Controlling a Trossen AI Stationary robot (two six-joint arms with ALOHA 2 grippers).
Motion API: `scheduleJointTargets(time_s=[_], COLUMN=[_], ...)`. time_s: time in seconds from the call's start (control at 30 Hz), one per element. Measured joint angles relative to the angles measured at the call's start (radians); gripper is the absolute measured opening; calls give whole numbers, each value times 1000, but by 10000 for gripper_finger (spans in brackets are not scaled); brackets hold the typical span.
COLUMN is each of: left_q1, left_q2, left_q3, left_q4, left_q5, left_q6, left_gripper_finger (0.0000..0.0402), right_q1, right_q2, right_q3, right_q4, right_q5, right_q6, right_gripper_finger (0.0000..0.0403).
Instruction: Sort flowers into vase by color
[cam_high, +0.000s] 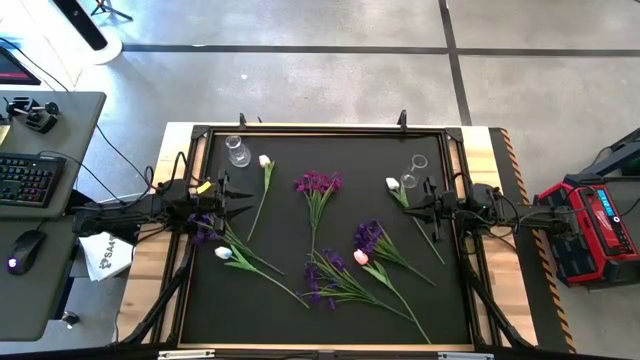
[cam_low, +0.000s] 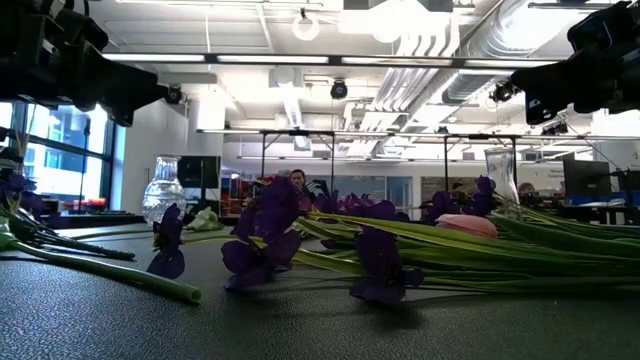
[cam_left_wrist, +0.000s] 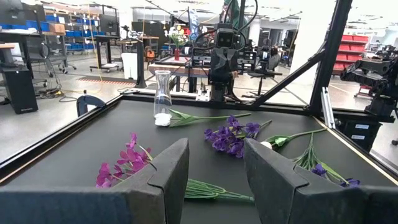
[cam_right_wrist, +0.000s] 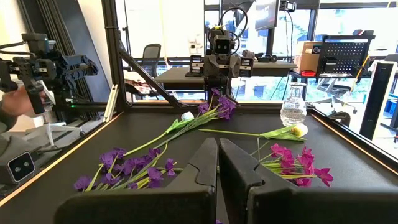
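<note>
While both arms wait at opposite sides of the dark table (cam_high: 200, 300), the flowers (cam_high: 330, 270) lie scattered flat between them, none yet in a vase. The left gripper (cam_high: 232, 208) hangs released near a purple flower (cam_high: 205, 228) at its edge; the right gripper (cam_high: 420, 205) is nearly closed, holding nothing. A round vase (cam_high: 238, 152) and a slim vase (cam_high: 415, 168) stand at the far corners. Gripping a stem midway should work best. Raised frame rails hem the table; its centre offers room.
</note>
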Motion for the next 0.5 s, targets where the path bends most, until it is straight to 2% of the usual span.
scheduleJointTargets(time_s=[0.3,0.37,0.5], left_q1=[0,0,0], left_q2=[0,0,0], left_q3=[0,0,0], left_q4=[0,0,1], left_q5=[0,0,0], left_q6=[0,-1,0], left_gripper_finger=[141,141,141], right_q1=[0,0,0], right_q2=[0,0,0], right_q3=[0,0,0], right_q4=[0,17,127], right_q5=[0,0,24], right_q6=[5,94,389], right_gripper_finger=[0,0,0])
